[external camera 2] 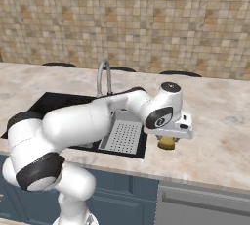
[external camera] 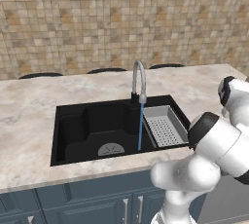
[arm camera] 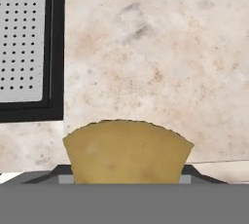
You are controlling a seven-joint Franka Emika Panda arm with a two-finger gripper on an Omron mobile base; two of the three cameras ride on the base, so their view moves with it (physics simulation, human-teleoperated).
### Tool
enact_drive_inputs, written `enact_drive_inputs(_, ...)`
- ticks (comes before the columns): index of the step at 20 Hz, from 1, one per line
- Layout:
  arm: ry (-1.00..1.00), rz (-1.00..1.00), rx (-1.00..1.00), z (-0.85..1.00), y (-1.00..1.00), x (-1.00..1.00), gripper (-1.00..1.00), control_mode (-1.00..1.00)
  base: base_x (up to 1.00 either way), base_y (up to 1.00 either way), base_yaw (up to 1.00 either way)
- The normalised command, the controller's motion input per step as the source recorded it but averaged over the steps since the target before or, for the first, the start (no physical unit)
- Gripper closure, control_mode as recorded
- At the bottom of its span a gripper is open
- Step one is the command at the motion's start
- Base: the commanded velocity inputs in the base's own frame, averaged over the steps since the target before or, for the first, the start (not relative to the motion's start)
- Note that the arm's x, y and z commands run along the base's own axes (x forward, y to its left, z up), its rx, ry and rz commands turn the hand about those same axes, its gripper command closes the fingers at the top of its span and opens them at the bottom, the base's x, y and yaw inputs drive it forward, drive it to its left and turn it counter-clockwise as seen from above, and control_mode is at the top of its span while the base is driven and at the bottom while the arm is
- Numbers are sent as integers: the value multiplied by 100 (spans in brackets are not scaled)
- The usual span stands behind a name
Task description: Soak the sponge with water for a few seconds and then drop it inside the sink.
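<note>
Item: sponge (external camera 2: 167,143), yellow-orange block. Location: clamped between the jaws of the gripper (external camera 2: 168,140), above the marbled bench (external camera 2: 215,136), just right of the sink's (external camera: 73,135) right rim. In the hand view the sponge (arm camera: 127,151) bulges between the two dark fingertips (arm camera: 58,172), so the jaws are closed on it, not free.

Item: water (external camera: 140,125). Thin blue stream running from the curved silver faucet (external camera: 138,79) down to the basin floor, close to the round drain (external camera: 111,149). Already flowing; the sponge is well apart from it.

Item: grey strainer tray (external camera: 163,125). Sits in the right part of the basin, between the held sponge and the stream.

Risks, as judged:
- The sponge looks squeezed and gripped near one end; a quick swing toward the stream could work it loose, dropping it on the bench or in the tray before soaking.
- The path to the water crosses the tray and passes the faucet spout; a low carry could clip the tray wall, a high one the spout.
- Stopping short would leave the sponge beside the narrow stream, not under it.

View notes:
- Left base view: shows stream, drain and basin interior; the arm's elbow blocks the gripper.
- Right base view: shows the gripper and sponge over the bench; the arm covers much of the basin, and the stream cannot be made out.
- Hand view: shows the grip itself, plus a corner of the perforated tray (arm camera: 22,38).
</note>
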Motion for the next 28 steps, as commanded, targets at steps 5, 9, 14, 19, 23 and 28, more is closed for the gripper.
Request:
enact_drive_inputs(5, -3, -1, -18, 20, 73, -29, 100, -100, 0, 0, 0)
enact_drive_inputs(9, 0, -8, -15, 4, 54, -16, 100, -100, 0, 0, 0)
enact_drive_inputs(14, -5, -10, -7, 31, 54, -16, 100, -100, 0, 0, 0)
enact_drive_inputs(19, -14, -12, -2, 46, 53, -10, 100, -100, 0, 0, 0)
enact_drive_inputs(23, -11, -15, -2, 22, 39, -7, 100, -100, 0, 0, 0)
enact_drive_inputs(28, -11, -15, -2, 6, 39, -11, 100, -100, 0, 0, 0)
